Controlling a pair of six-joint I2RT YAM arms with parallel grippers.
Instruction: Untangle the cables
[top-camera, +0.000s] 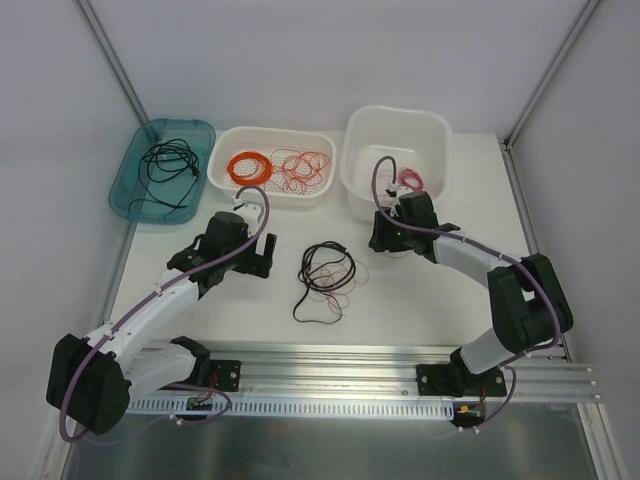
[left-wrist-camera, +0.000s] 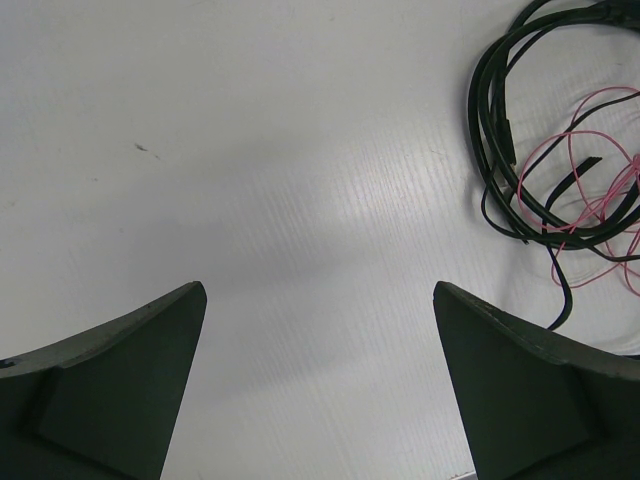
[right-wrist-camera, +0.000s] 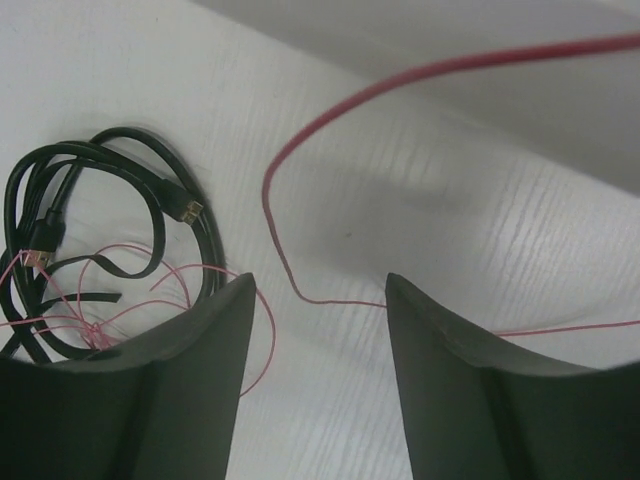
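L gripper (left-wrist-camera: 318, 290): wide open, nothing btw the jaws, only bare table (left-wrist-camera: 250, 150) below. R gripper (right-wrist-camera: 320, 280): part open. A thin red strand (right-wrist-camera: 268, 190) crosses the gap but isn't pinched, so it holds nothing. Can't tell where that strand leads.

The cables (top-camera: 326, 275) lie mid-table btw the two grippers, well off every edge.

Handling, my guess: v. light and limp. The pink wires (left-wrist-camera: 600, 95) look likely to snag & cinch if tugged. The black cable (left-wrist-camera: 478, 110) is thicker & stiffer, so it's the best grab, at an outer loop or near a plug end (right-wrist-camera: 188, 208).

Top view gives layout only. R wrist alone shows the gold plug ends & the stray strand. L wrist shows pink threading thru the black loops.
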